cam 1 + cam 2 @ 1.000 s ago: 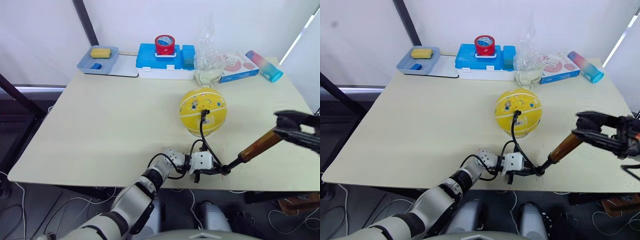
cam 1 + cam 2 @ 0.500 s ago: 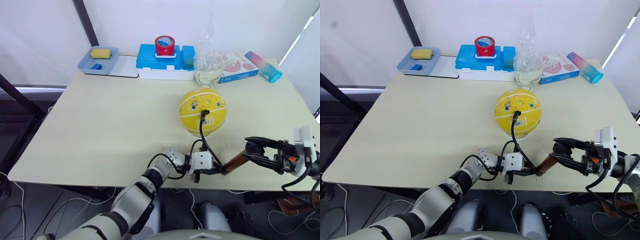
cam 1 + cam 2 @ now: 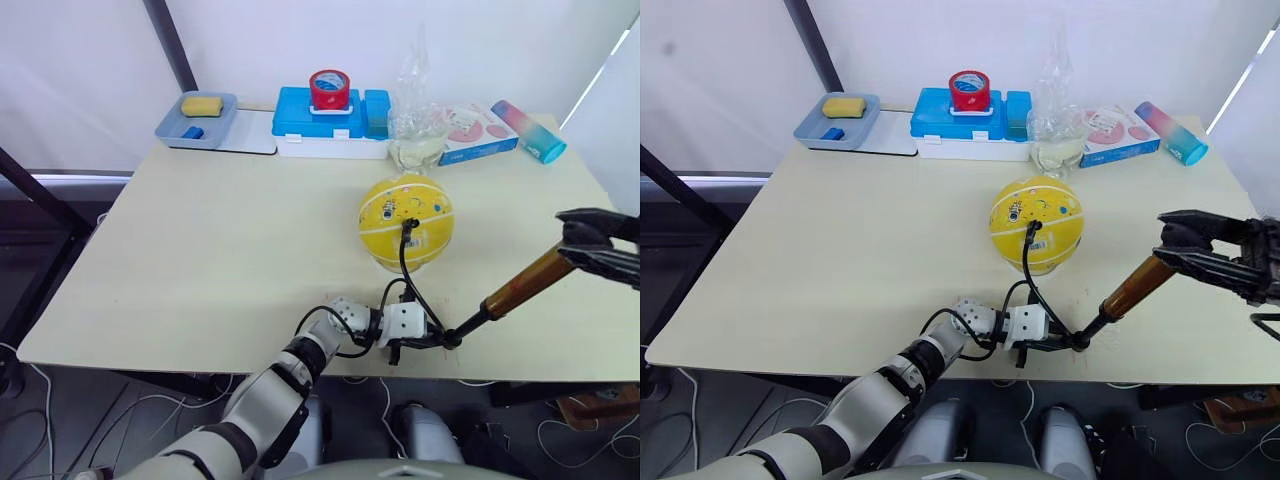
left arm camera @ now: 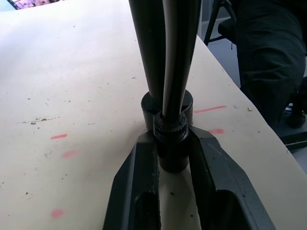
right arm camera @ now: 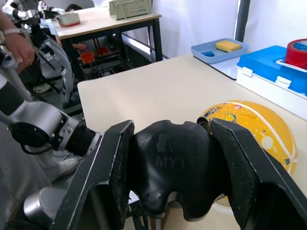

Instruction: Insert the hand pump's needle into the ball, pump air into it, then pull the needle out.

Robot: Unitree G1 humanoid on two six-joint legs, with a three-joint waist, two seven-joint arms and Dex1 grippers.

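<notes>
While needle sits in ball, beyond my pump's base, I judge pumping underway, pull-out left. Hand pump: handle clamped in my right gripper, base pinned by left gripper.

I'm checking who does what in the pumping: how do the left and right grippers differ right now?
The left gripper lies low near the table's front edge, shut on the hand pump's black base; the right gripper is raised off to the right, shut on the pump's black handle. The left one is nearer the ball. Both clamp the same pump.
</notes>
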